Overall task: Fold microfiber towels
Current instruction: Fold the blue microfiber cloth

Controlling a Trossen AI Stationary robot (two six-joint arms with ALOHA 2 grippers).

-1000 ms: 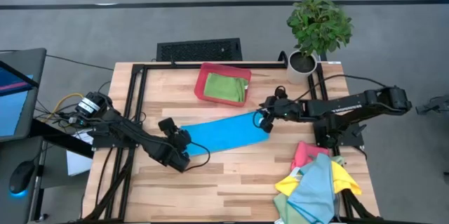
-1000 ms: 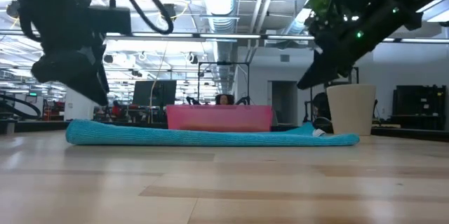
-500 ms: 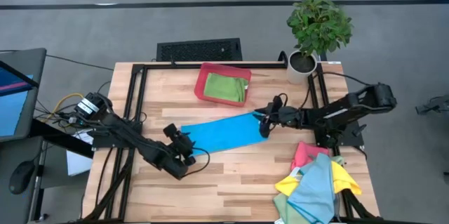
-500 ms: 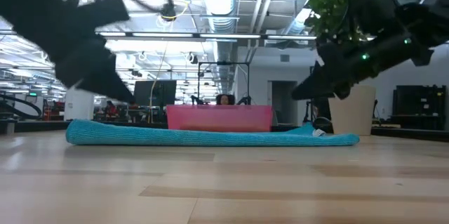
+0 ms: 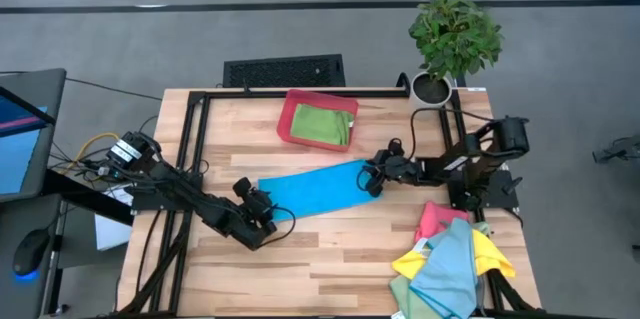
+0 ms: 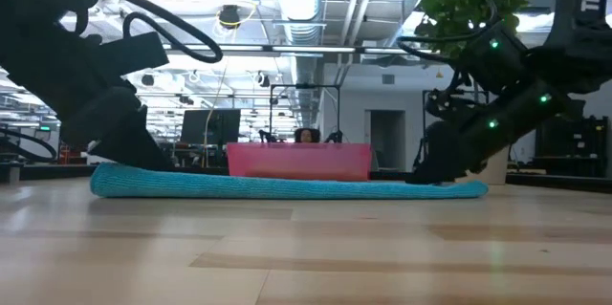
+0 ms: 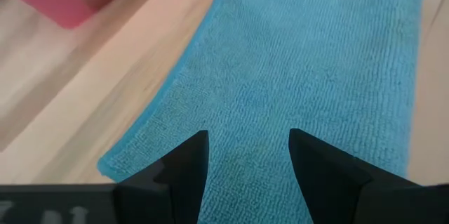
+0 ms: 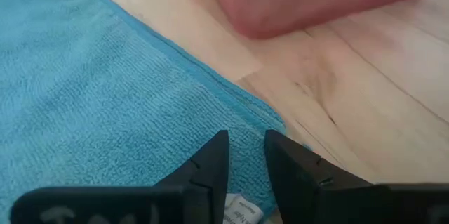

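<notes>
blue towel (image 5: 318, 190) lies folded to a strip just in front of the red tray (image 5: 300, 106), which holds one green towel (image 5: 325, 125); left pincer (image 7: 247, 155) and right pincer (image 8: 245, 155), fingers apart, at its ends; pile (image 5: 448, 262) unfolded.

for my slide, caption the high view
Both claws, left and right, open at opposite ends of the blue towel.

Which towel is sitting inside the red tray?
The green towel, folded up. It alone lies in the red tray. The blue towel is spread flat on the table between both grippers, and the others sit in a heap at the table's corner.
</notes>
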